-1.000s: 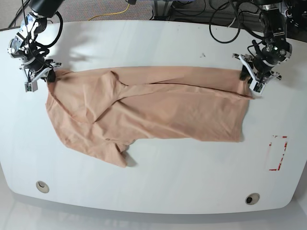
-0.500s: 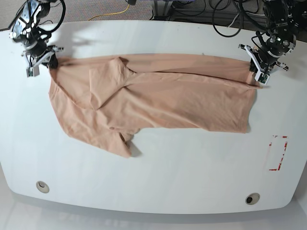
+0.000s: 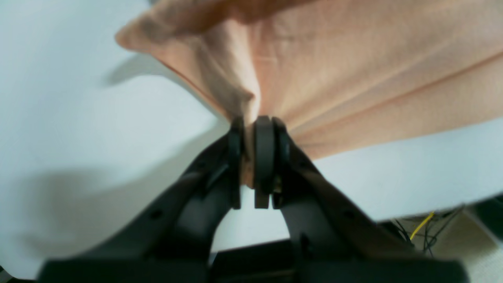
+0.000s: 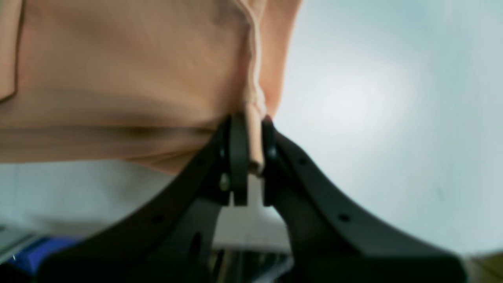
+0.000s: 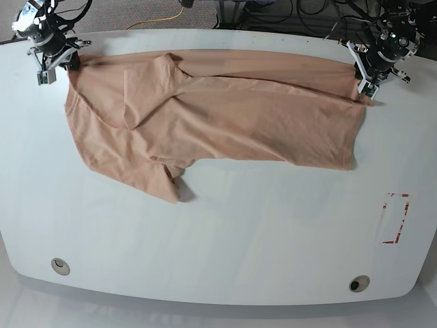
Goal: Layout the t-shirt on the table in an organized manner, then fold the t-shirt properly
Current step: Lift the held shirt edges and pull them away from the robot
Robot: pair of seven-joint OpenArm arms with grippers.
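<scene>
Since shirt edge dragged to far rim vs 1 s ago, you've got t-shirt [image 5: 218,116] stretched; left gripper [image 5: 367,83] & right gripper [image 5: 60,63] both clenched on cloth, sleeve bunched, layout unfinished.

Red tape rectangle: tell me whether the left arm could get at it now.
Probably not yet: the left gripper is shut on the t-shirt corner at the far edge. The red tape rectangle itself lies uncovered.
</scene>
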